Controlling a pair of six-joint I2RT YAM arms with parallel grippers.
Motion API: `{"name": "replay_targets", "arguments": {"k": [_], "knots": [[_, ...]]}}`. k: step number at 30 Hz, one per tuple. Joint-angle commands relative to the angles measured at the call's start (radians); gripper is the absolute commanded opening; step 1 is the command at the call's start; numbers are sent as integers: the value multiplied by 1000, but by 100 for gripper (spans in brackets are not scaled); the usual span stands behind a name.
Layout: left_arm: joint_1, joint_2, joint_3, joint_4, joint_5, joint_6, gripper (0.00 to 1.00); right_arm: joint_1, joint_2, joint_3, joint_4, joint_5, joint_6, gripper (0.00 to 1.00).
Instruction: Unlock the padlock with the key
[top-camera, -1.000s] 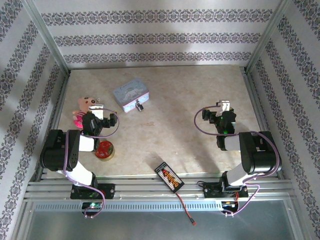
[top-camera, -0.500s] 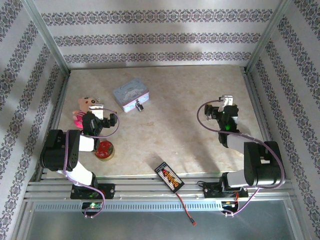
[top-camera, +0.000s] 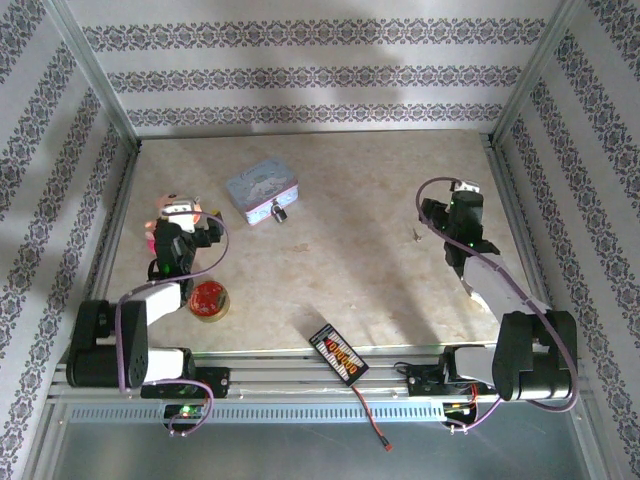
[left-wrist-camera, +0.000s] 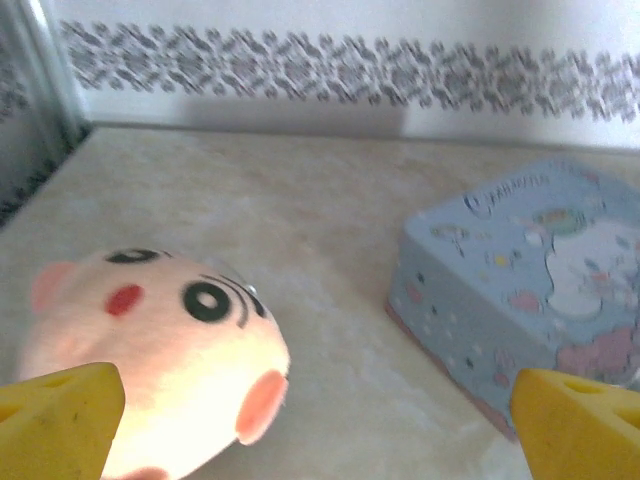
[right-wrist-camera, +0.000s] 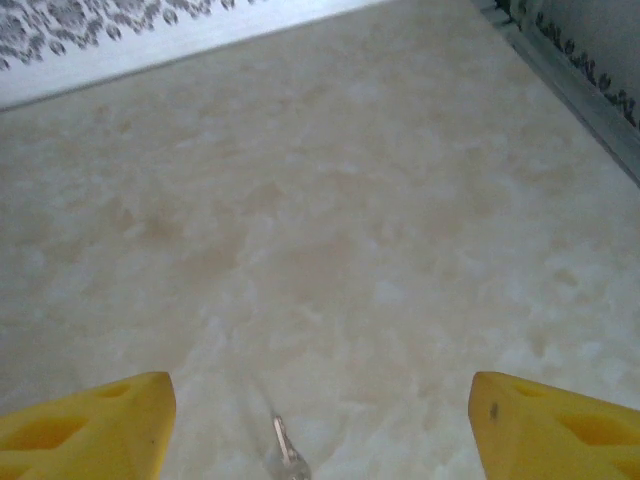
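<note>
The tiny dark padlock (top-camera: 279, 212) with its silver shackle hangs at the front of the pale blue tin (top-camera: 262, 187). The small silver key (top-camera: 414, 236) lies flat on the table at the right. In the right wrist view the key (right-wrist-camera: 285, 450) sits low in frame, between and just ahead of the yellow fingertips of my open right gripper (right-wrist-camera: 320, 425). My right gripper (top-camera: 465, 190) is behind and to the right of the key. My left gripper (left-wrist-camera: 320, 425) is open, with a pink plush on its left and the tin (left-wrist-camera: 530, 290) on its right.
A pink pig plush (left-wrist-camera: 150, 340) lies at the left, partly under my left gripper (top-camera: 178, 213). A red round tin (top-camera: 208, 299) sits near the left arm. A black device with an orange label (top-camera: 338, 353) and its cable lie at the front edge. Metal frame rails border the table.
Both arms have stretched away from their bases. The right gripper rose a little, staying near the key. The left gripper moved back and left over the plush.
</note>
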Motion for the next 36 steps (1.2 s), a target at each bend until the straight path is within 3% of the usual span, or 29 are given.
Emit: {"name": "replay_targets", "arguments": {"k": [1, 8, 14, 21, 36], "knots": [[2, -78, 3, -146, -115, -162, 99, 4, -5, 47, -243, -4, 126, 70], [1, -157, 59, -321, 28, -331, 99, 4, 120, 166, -439, -30, 184, 59], [-3, -117, 77, -306, 179, -470, 99, 6, 262, 254, -491, -65, 213, 54], [-46, -138, 65, -300, 180, -478, 99, 9, 392, 326, -493, -115, 241, 48], [-49, -148, 50, -306, 175, -508, 99, 15, 528, 371, -478, -142, 261, 34]]}}
